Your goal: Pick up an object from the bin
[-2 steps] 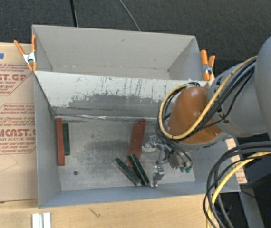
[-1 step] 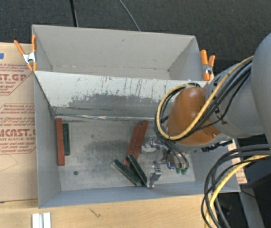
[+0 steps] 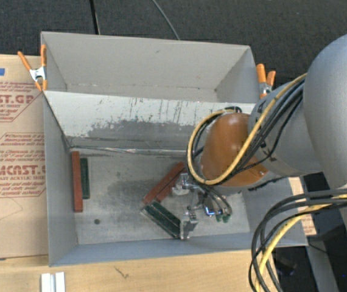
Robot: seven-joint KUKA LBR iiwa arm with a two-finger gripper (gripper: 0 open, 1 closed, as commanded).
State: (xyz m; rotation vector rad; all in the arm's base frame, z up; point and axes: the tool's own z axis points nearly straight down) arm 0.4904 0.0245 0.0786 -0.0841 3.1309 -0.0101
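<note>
Dark green bar (image 3: 162, 218) lies front-centre in the bin (image 3: 59, 181), just beside a reddish-brown bar (image 3: 165, 184). The tool (image 3: 188, 222) is at its right end; I cannot tell whether it is open or closed. An end grip could slip or tilt the bar.

The bulky pale-grey arm (image 3: 329, 108) wears a glossy orange wrist cover (image 3: 228, 145), looped by seemingly yellow-and-black cables (image 3: 190, 154).
</note>
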